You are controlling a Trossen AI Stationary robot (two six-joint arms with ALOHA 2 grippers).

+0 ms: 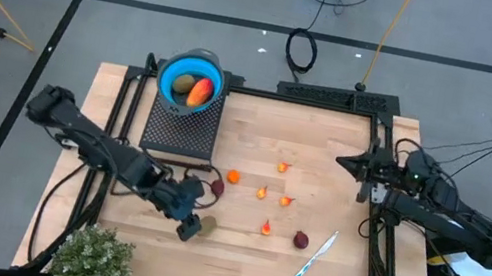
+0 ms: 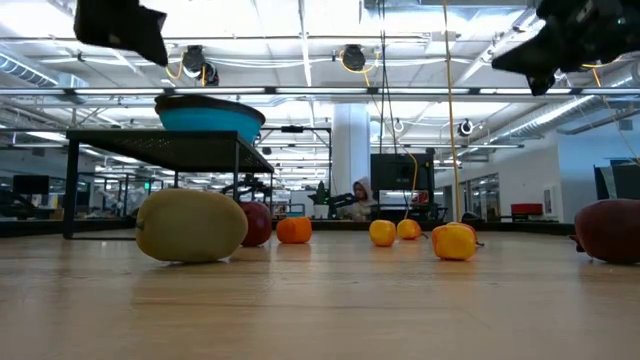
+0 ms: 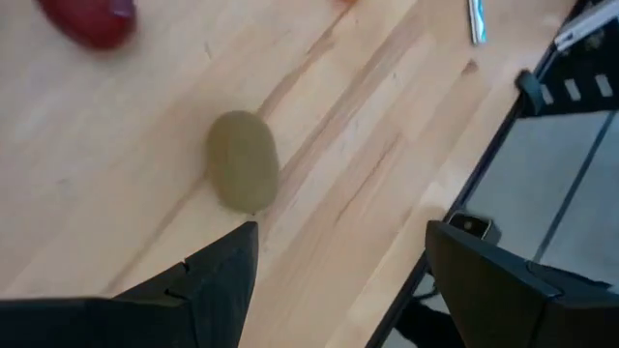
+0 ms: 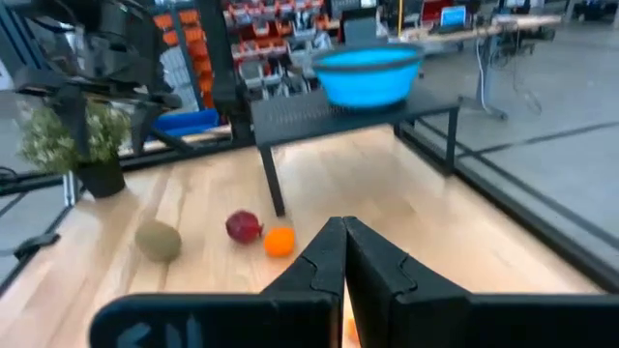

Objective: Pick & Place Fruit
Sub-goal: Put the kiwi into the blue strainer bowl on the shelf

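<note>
Wooden tabletop [image 1: 235, 258], open workshop hall beyond. Blue bowl [image 1: 192, 78] on black stand, far left, holding two fruits. Brown-green oval fruit [image 1: 193, 227] near left, just below left gripper [image 1: 186, 211], released and empty. Small orange bits mid-table; dark red ball [image 1: 300, 239] beside knife [image 1: 314, 259]. Right gripper [image 1: 347, 161] clenched, empty, far right
</note>
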